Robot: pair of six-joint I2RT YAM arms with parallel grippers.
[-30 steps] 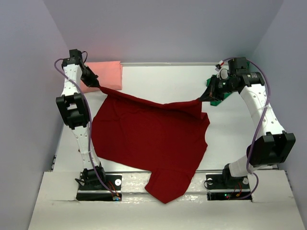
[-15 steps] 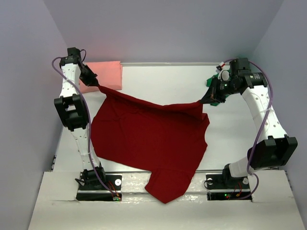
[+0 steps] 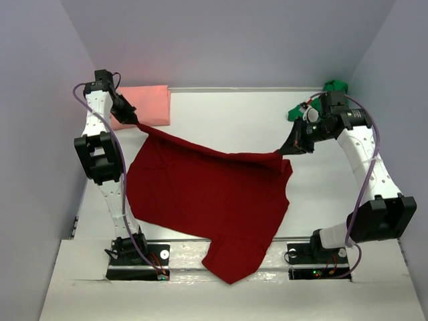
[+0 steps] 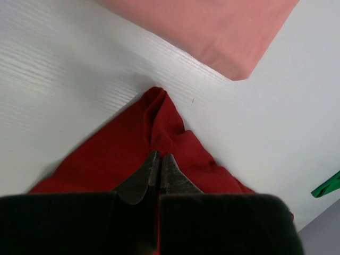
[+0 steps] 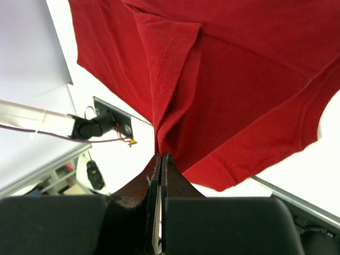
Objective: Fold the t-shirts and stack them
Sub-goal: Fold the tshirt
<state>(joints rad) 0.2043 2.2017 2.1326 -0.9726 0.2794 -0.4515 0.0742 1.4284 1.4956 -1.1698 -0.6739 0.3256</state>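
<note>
Over the table [image 3: 227,114], both jaws stay clamped tight on the dark red t-shirt [image 3: 207,194], right corner now nearer

A dark red t-shirt [image 3: 207,194] lies spread over the middle of the white table [image 3: 227,117], and its lower tip hangs over the near edge at the bottom centre of the frame. Two of its upper corners are lifted off the surface. The left gripper [image 3: 136,123] pinches one corner at the upper left, and the right gripper [image 3: 284,151] pinches the other right of centre, so the cloth edge between them runs as a sagging line. A folded salmon pink t-shirt [image 3: 148,103] lies flat in the upper left corner, just behind the left gripper. A bright green t-shirt [image 3: 295,111] shows in the upper right, mostly hidden behind the right arm.
</note>
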